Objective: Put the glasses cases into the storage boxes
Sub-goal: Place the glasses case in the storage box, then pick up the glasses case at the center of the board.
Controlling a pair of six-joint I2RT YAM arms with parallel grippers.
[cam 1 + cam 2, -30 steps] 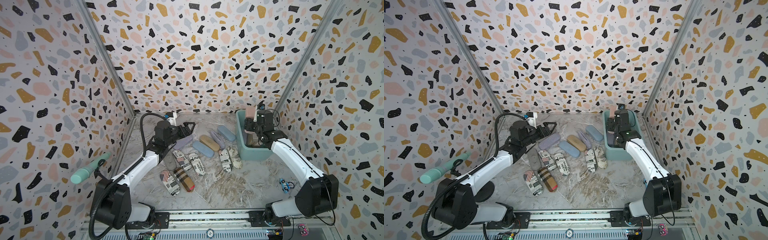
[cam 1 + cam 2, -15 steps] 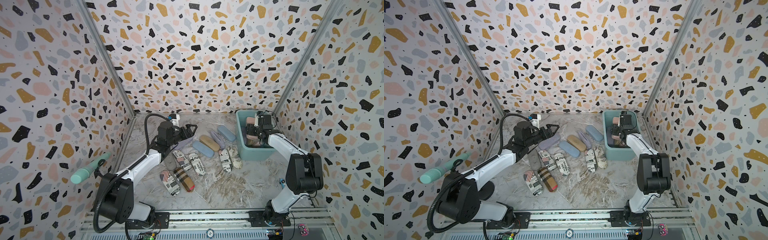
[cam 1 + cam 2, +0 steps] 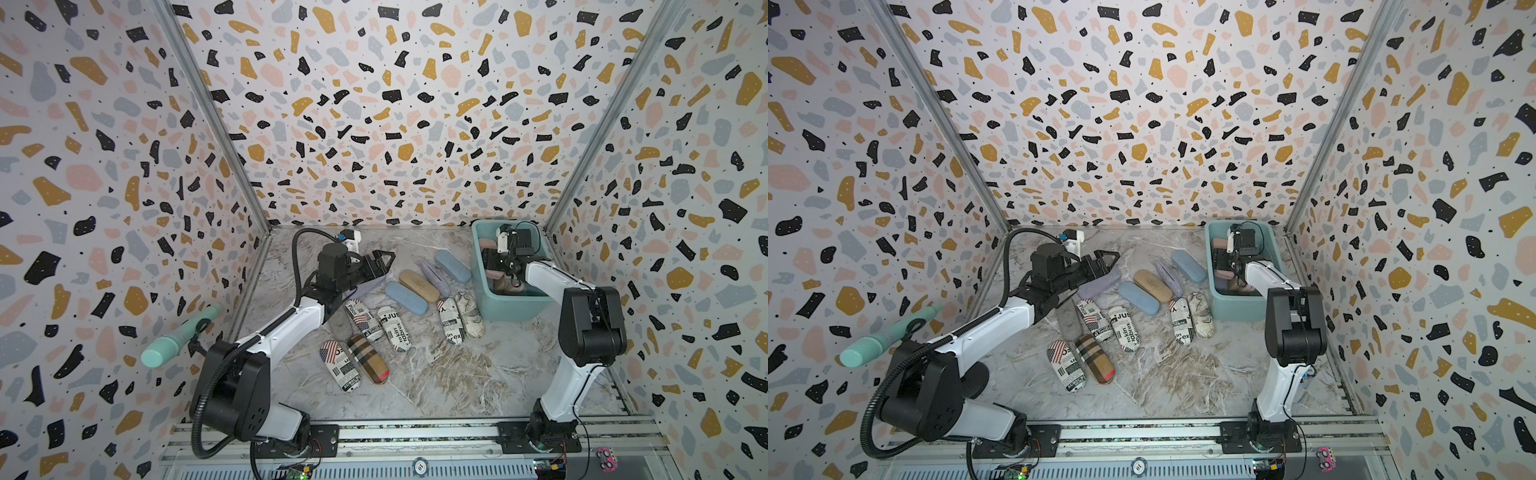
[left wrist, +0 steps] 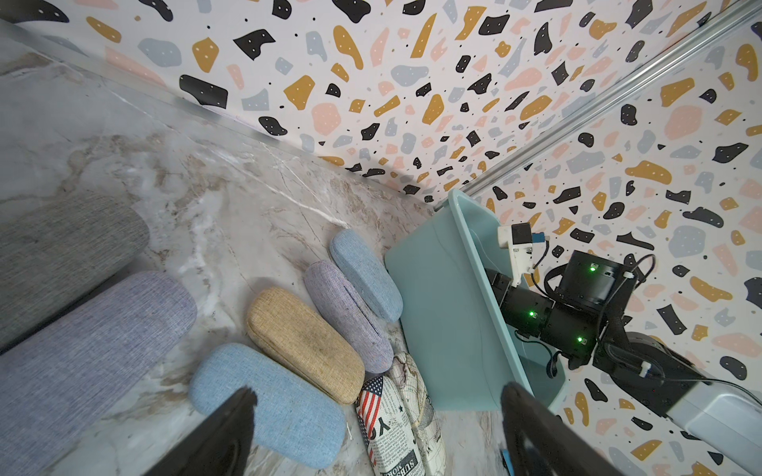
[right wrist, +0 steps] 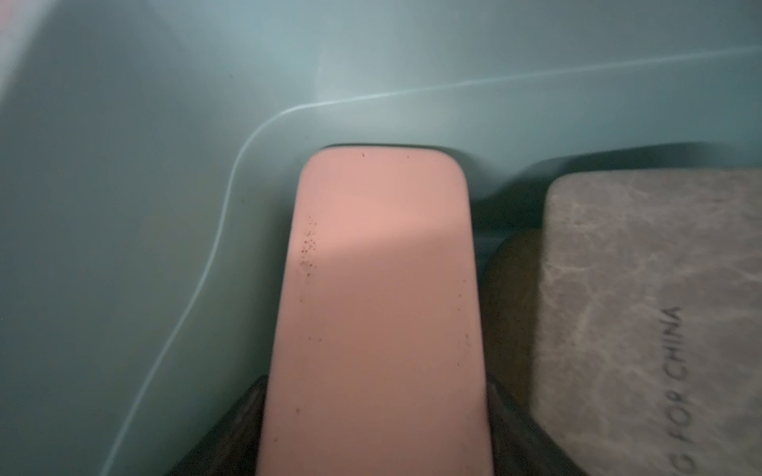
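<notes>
The teal storage box (image 3: pixel 512 308) (image 3: pixel 1236 311) stands at the back right. My right gripper (image 5: pixel 375 412) reaches down inside it, its jaws around a pink glasses case (image 5: pixel 383 288) that lies close to the box wall (image 5: pixel 123 206). Next to it in the box lies a grey marbled case (image 5: pixel 639 309). My left gripper (image 3: pixel 388 259) (image 4: pixel 375 395) hangs open and empty above a lilac case (image 3: pixel 370 286). On the floor lie a blue case (image 3: pixel 405 297) (image 4: pixel 268 395), a tan case (image 3: pixel 419 285) (image 4: pixel 305 342), another lilac case (image 4: pixel 346 313), another blue case (image 3: pixel 453 266), a plaid case (image 3: pixel 368 358) and several newspaper-print cases (image 3: pixel 392 328).
A mint-green ribbed cylinder (image 3: pixel 178 336) sticks out from the left wall on a black stand. A grey case (image 4: pixel 62 255) lies under the left arm. Terrazzo walls close in the back and both sides. Both arm bases sit on the front rail (image 3: pixel 415 440).
The right gripper has gone down into the box with the pink case, which stood above the rim a second ago. The left gripper has come down slightly.
</notes>
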